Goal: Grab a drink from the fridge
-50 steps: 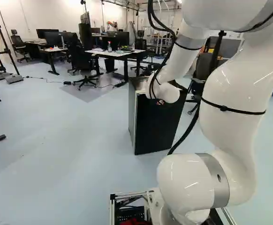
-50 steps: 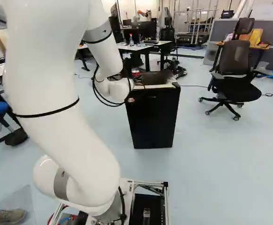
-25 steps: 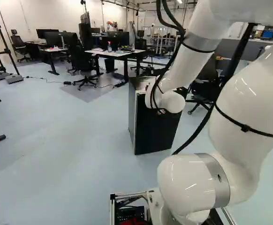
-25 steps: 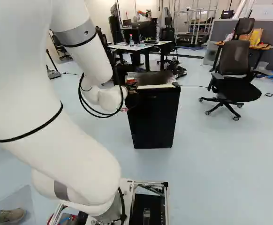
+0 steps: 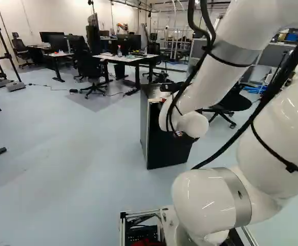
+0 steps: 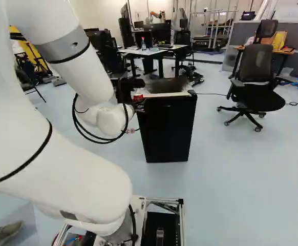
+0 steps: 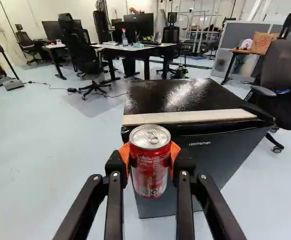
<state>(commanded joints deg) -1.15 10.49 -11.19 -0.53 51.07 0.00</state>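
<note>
White lettering (image 7: 199, 143) on fridge (image 7: 235, 147); seemingly several lines (image 7: 152, 160) on red can (image 7: 149, 172)

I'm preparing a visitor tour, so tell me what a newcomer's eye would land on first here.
Probably the shiny red metal drink can, upright between the orange pads of the black two-fingered gripper in the wrist view. Next, perhaps the bulky white jointed arm filling the left of the right base view, then the black box-shaped fridge near its middle.
</note>
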